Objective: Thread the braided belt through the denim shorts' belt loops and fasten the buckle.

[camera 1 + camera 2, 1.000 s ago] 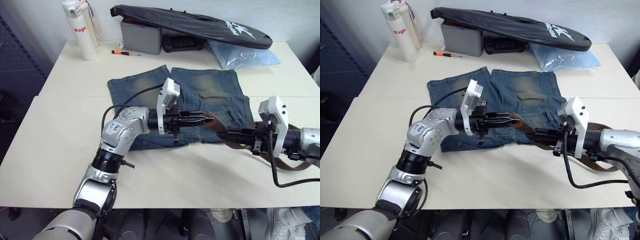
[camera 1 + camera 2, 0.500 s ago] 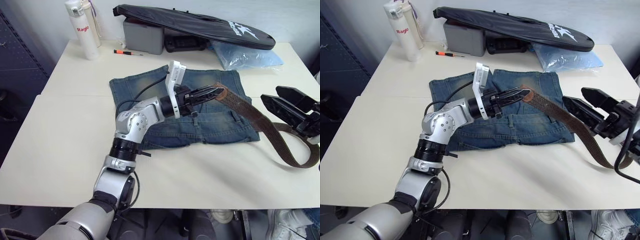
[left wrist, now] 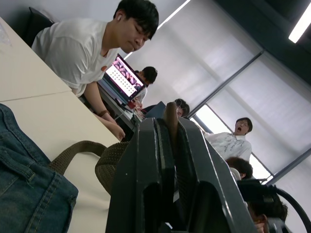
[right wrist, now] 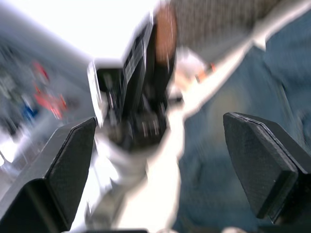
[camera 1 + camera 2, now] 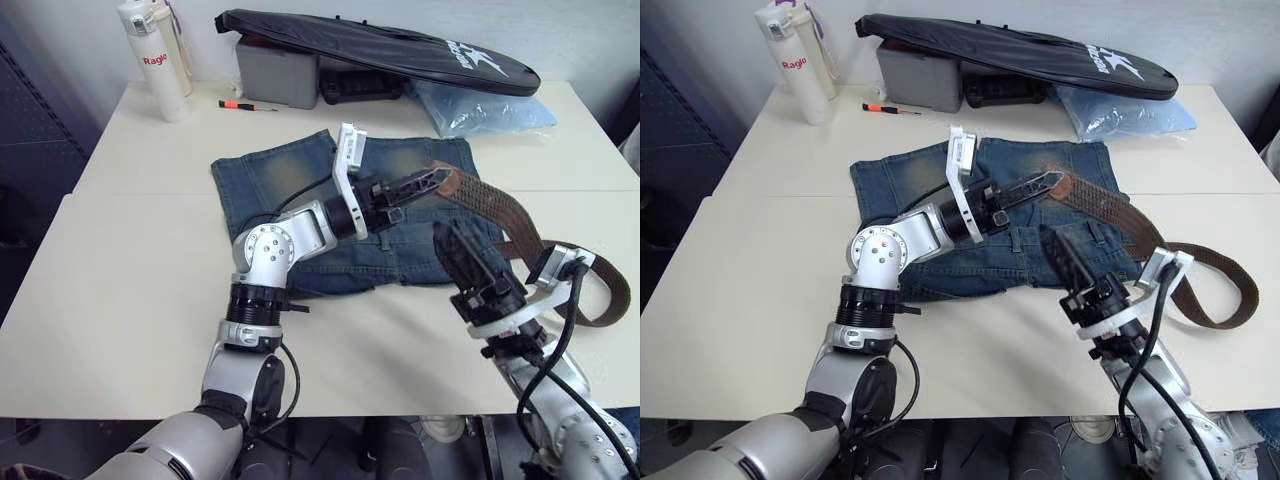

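**A:** Fingers first, then. What has the left gripper (image 5: 432, 181) got?

**B:** It is clamped on the tan tip of the braided belt (image 5: 495, 208), holding it up over the denim shorts (image 5: 285, 175). The left wrist view shows the strap pinched between the two black fingers, the woven length curving away beyond them.

**A:** And the right gripper (image 5: 458, 250)?

**B:** Spread wide and empty. In its own wrist view the two pads sit far apart with the left gripper and the belt tip between them, blurred. A second ago it was closed on the strap, well above the shorts; half a second ago it had swung well out past the shorts' right edge; now it is back in front of the waistband, pointing up at the belt tip.

**A:** So what changed for the task?

**B:** The belt is off the waistband. A second ago the left gripper already held the tip up at about this height; since then the left arm has only moved it a little way across, over the shorts. From the tip the strap runs right of the shorts, drops to the table and loops back beside them.

**A:** Any loops threaded?

**B:** I judge not; the strap crosses over the shorts freely. The buckle I cannot pick out. It reads as a regrasp, the right gripper coming to take the tip.

**A:** Beyond the shorts?

**B:** A white bottle (image 5: 146, 55), an orange-handled screwdriver (image 5: 248, 105) and a black bag (image 5: 380, 48) on the far side.
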Tool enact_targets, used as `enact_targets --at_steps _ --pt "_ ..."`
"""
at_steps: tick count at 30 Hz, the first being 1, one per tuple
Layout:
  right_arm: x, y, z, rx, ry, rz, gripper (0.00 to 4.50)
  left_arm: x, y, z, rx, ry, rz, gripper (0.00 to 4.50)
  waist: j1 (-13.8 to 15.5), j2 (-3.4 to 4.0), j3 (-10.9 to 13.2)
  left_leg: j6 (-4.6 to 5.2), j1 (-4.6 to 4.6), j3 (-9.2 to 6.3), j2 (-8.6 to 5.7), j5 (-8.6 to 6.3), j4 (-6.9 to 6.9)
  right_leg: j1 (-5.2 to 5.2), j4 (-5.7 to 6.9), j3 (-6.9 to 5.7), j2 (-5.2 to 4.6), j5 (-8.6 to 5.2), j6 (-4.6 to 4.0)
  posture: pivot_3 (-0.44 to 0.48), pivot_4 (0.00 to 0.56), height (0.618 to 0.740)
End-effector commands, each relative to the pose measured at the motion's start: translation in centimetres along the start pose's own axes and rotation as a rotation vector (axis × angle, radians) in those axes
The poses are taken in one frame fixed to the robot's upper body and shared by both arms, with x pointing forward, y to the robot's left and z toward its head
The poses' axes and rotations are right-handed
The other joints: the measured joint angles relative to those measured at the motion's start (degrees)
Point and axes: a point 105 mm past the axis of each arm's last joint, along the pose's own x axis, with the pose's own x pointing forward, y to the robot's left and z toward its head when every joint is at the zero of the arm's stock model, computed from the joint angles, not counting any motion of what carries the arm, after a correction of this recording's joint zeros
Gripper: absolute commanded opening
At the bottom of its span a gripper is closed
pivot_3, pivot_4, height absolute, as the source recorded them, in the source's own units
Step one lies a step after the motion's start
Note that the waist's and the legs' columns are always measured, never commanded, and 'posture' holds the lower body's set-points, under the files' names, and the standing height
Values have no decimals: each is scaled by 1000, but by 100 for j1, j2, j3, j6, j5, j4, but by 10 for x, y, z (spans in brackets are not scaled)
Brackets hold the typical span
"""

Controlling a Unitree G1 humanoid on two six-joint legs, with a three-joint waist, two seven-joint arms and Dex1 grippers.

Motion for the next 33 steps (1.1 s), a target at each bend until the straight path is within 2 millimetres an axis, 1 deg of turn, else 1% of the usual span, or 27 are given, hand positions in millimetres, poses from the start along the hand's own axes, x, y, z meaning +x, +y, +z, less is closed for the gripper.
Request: enact_targets --at_steps 1,4,8,11,17,19,21,24,27,28,33 --pt "4 -1 3 -12 -56 15 4468 -1 -9 5 35 -15 -16 0 1 0 0 0 0 1 0 0 0 -1 0 0 0 0 0 0 150 740" --pt "10 -2 12 29 -156 31 4468 -2 -8 4 35 -16 1 0 -2 1 0 0 -1 6 1 0 -1 -9 3 5 2 0 -1 0 150 740" --pt "9 -5 24 40 -241 29 4468 -3 -5 8 19 -48 22 0 6 0 0 0 -3 12 1 0 -1 -14 5 11 1 0 -1 0 150 740" --pt "8 -9 37 50 -319 18 4468 -4 -1 8 6 -51 38 0 0 0 0 1 -4 15 1 -1 -2 -16 4 13 1 0 -1 0 150 740" --pt "10 -8 33 38 -290 25 4468 -4 1 2 2 -26 52 0 -2 1 0 1 -6 35 1 -1 -7 -39 12 35 2 0 -1 0 150 740" --pt "11 -8 33 40 -291 23 3955 -4 2 1 -2 -18 54 0 -1 1 0 1 -15 45 1 -1 -7 -57 20 49 3 0 -1 0 150 740" --pt "11 -8 33 38 -287 23 3235 -3 3 0 -8 -16 59 0 -1 1 0 1 -18 50 1 -1 -7 -64 24 53 3 0 -1 0 150 740" --pt "12 -8 33 37 -288 23 1590 -5 6 -3 -9 -2 73 0 -1 1 0 1 -17 53 1 -1 -7 -65 24 55 4 0 -1 0 150 740" --pt "12 -9 35 27 -288 20 160 -6 9 -4 -5 8 88 0 -1 1 0 1 -18 53 1 -1 -7 -66 24 56 4 0 -1 0 150 740" --pt "12 -9 36 23 -288 20 69 -7 9 -5 -6 10 91 0 -1 1 0 1 -18 54 1 -1 -7 -67 24 57 4 0 -1 0 150 740" --pt "12 -8 44 -13 -291 15 69 -9 11 -7 22 45 95 0 -1 1 0 2 -18 55 1 -1 -7 -68 23 58 4 0 -1 0 150 740"
